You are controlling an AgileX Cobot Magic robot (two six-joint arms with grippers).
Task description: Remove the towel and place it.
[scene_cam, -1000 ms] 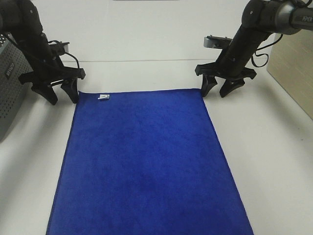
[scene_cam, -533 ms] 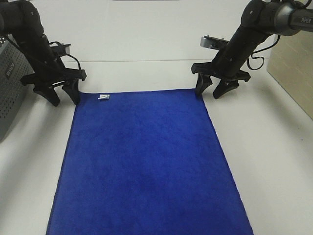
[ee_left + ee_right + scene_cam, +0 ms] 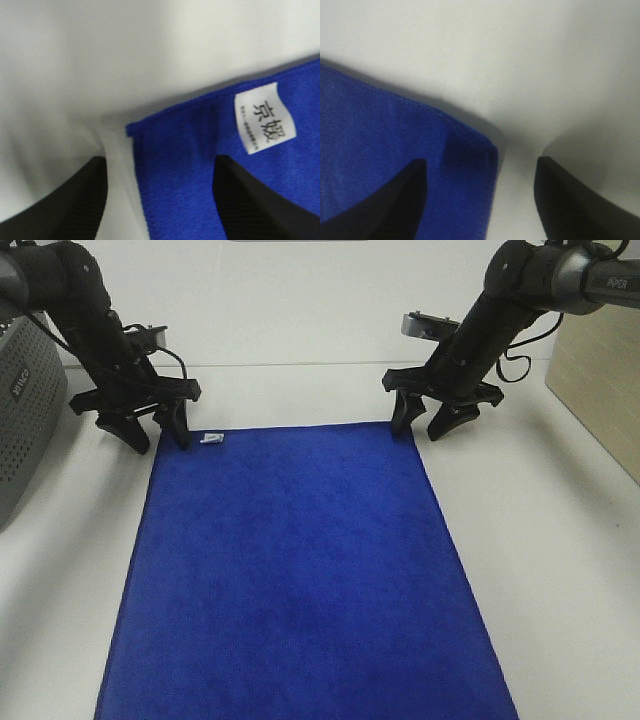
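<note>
- Exterior high: 1 large rectangular royal-blue microfibre towel (image 3: pixel 300 570) lies flat on the white desk (image 3: pixel 560 540), with 1 small white tag (image 3: pixel 211 438) at its far left corner. 2 arms. The left pincer (image 3: pixel 160 438) is at the far left corner and the right pincer (image 3: pixel 418 428) at the far right corner.
- Left wrist: left pincer (image 3: pixel 160 200) released. Its 2 dark fingers (image 3: pixel 55 200) straddle the hemmed corner, 1 over desk, 1 over cloth beside the tag (image 3: pixel 265 122).
- Right wrist: right pincer (image 3: pixel 480 200) released. The towel (image 3: pixel 395 145) corner sits between its 2 fingers, nothing pinched.
- Progress, judged: both pincers positioned at the corners. Clench, lift and placing are all left.
</note>
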